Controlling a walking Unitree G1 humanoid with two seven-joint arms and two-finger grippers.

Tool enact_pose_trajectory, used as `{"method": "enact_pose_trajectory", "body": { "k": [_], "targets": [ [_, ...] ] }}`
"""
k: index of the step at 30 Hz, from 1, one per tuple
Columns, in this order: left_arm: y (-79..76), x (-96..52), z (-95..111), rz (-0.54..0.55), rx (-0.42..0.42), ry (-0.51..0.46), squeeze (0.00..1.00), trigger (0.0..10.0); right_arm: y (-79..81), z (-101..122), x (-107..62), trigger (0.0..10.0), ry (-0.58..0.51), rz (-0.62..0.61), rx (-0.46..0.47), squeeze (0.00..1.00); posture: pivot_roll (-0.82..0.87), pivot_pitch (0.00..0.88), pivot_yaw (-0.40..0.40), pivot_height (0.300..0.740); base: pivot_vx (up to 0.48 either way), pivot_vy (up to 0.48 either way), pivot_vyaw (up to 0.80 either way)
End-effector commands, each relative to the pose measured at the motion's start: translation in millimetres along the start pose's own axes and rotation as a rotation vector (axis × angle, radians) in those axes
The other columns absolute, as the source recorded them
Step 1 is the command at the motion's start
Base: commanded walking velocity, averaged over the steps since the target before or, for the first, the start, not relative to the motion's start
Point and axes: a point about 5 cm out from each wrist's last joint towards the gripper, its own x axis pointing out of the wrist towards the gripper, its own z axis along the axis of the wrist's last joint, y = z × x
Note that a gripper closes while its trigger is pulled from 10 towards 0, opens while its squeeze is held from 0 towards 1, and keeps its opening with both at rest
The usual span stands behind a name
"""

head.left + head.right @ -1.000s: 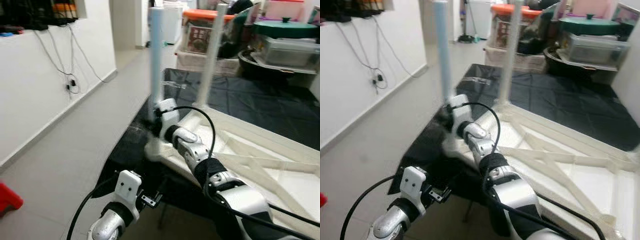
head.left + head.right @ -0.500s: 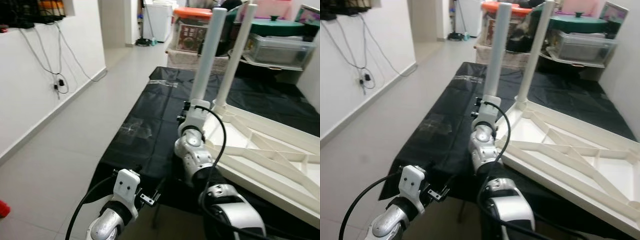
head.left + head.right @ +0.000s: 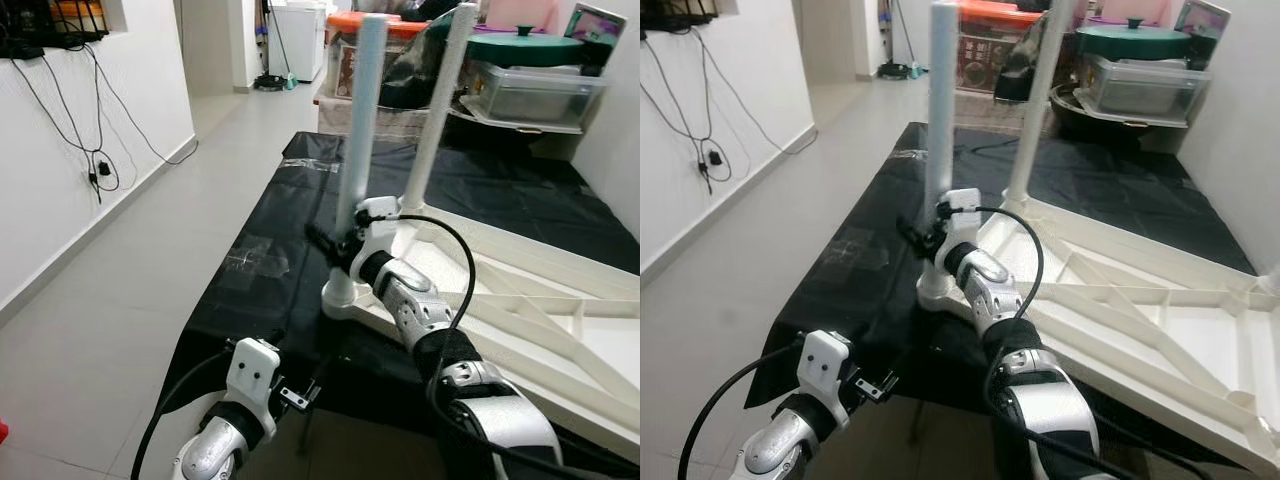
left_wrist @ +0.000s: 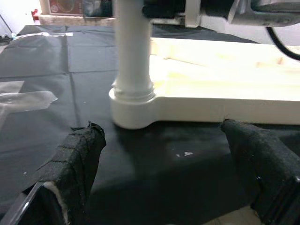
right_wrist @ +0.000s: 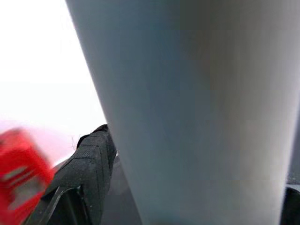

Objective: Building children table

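Observation:
A white children's table (image 3: 560, 310) lies upside down on a black-covered surface (image 3: 270, 270). Two of its white legs stand upright, a near leg (image 3: 362, 130) and a far leg (image 3: 437, 100). My right gripper (image 3: 336, 240) is open around the near leg a little above its base socket (image 3: 340, 298). In the right wrist view the leg (image 5: 201, 112) sits between the black fingers (image 5: 89, 168). My left arm (image 3: 245, 390) hangs low in front of the surface's edge. Its gripper (image 4: 160, 127) is open and faces the socket (image 4: 133, 110) from a short way off.
Storage boxes (image 3: 530, 90), an orange-lidded bin (image 3: 350, 50) and a green lid (image 3: 525, 45) crowd the far end. A white wall with hanging cables (image 3: 95, 150) runs along the left, with grey floor (image 3: 120, 300) between it and the surface.
The head view has swung, so the whole scene has shifted. My right gripper stays around the near leg, and its forearm now reaches in from the right. The left arm has not moved.

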Motion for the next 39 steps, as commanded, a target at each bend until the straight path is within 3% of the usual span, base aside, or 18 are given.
{"method": "enact_pose_trajectory", "body": {
  "k": [1,3,7,8,9,10,11,19,21,22,23,24,28,34,35,36,37,39],
  "targets": [
    [-0.3,-0.4,-0.9,-0.002,-0.001,0.01,0.0,10.0,14.0,-4.7,6.9,10.0,0.065,0.138,-0.014,0.0,0.13,0.0,-0.065,0.74,0.0,0.0,0.0],
    [-0.1,-1.6,2.1,0.008,0.01,-0.015,0.0,10.0,19.7,-9.1,4.0,10.0,0.161,0.324,-0.074,0.0,0.14,0.0,-0.07,0.74,0.0,0.0,0.0],
    [0.7,-3.3,6.5,0.031,0.029,-0.051,0.0,10.0,22.3,-11.0,5.2,10.0,0.199,0.366,-0.095,0.0,0.15,0.0,-0.074,0.74,0.0,0.0,0.0],
    [3.4,-5.6,11.2,0.072,0.052,-0.088,0.0,10.0,22.2,-12.5,8.0,7.5,0.211,0.325,-0.111,0.0,0.15,0.0,-0.08,0.74,0.0,0.0,0.0],
    [3.4,-5.6,11.2,0.072,0.052,-0.088,0.0,10.0,22.2,-12.5,8.0,7.5,0.211,0.325,-0.111,0.0,0.15,0.0,-0.08,0.74,0.0,0.0,0.0],
    [5.8,-7.8,14.3,0.11,0.071,-0.113,0.0,10.0,20.2,-14.5,10.2,2.3,0.222,0.256,-0.126,0.0,0.15,0.0,-0.083,0.74,0.0,0.0,0.0],
    [7.4,-9.3,16.1,0.137,0.083,-0.127,0.0,10.0,17.8,-15.4,10.9,0.0,0.234,0.211,-0.138,0.0,0.15,0.0,-0.084,0.74,0.0,0.0,0.0],
    [14.2,-12.3,18.9,0.215,0.107,-0.153,0.0,10.0,-18.1,-16.9,-0.5,0.0,0.213,-0.288,-0.118,0.0,0.14,0.0,-0.076,0.74,0.0,0.0,0.0],
    [14.2,-12.3,18.9,0.215,0.107,-0.153,0.0,10.0,-18.1,-16.9,-0.5,0.0,0.213,-0.288,-0.118,0.0,0.14,0.0,-0.076,0.74,0.0,0.0,0.0],
    [16.1,-13.0,18.9,0.235,0.112,-0.155,0.0,10.0,-33.9,-17.1,-11.1,0.0,0.185,-0.513,-0.097,0.0,0.13,0.0,-0.073,0.74,0.0,0.0,0.0],
    [16.1,-13.0,18.9,0.235,0.112,-0.155,0.0,10.0,-33.9,-17.1,-11.1,0.0,0.185,-0.513,-0.097,0.0,0.13,0.0,-0.073,0.74,0.0,0.0,0.0],
    [18.2,-13.2,18.5,0.254,0.114,-0.153,0.0,10.0,-49.1,-19.4,-27.6,0.0,0.136,-0.781,-0.065,0.0,0.13,0.0,-0.069,0.74,0.0,0.0,0.0],
    [19.9,-12.6,17.0,0.27,0.117,-0.147,0.0,10.0,-56.3,-32.9,-52.6,0.0,0.082,-1.152,0.053,0.0,0.13,0.0,-0.069,0.74,0.0,0.0,0.0],
    [19.7,-11.9,15.8,0.27,0.117,-0.14,0.0,10.0,-33.9,-37.9,-41.9,0.0,0.053,-1.181,0.13,0.0,0.13,0.0,-0.073,0.74,0.0,0.0,0.0],
    [19.7,-11.6,15.7,0.269,0.117,-0.138,0.0,10.0,-23.9,-33.1,-29.8,10.0,0.008,-1.074,0.131,0.0,0.13,0.0,-0.073,0.74,0.0,0.0,0.0],
    [19.7,-11.6,15.7,0.269,0.117,-0.138,0.0,10.0,-23.9,-33.1,-29.8,10.0,0.008,-1.074,0.131,0.0,0.13,0.0,-0.073,0.74,0.0,0.0,0.0],
    [19.6,-11.4,15.5,0.268,0.117,-0.138,0.0,10.0,-15.1,-29.1,-20.2,10.0,-0.037,-0.982,0.138,1.0,0.13,0.0,-0.072,0.74,0.0,0.0,0.0],
    [19.6,-11.4,15.5,0.268,0.117,-0.138,0.0,10.0,-15.1,-29.1,-20.2,10.0,-0.037,-0.982,0.138,1.0,0.13,0.0,-0.072,0.74,0.0,0.0,0.0]
  ]
}}
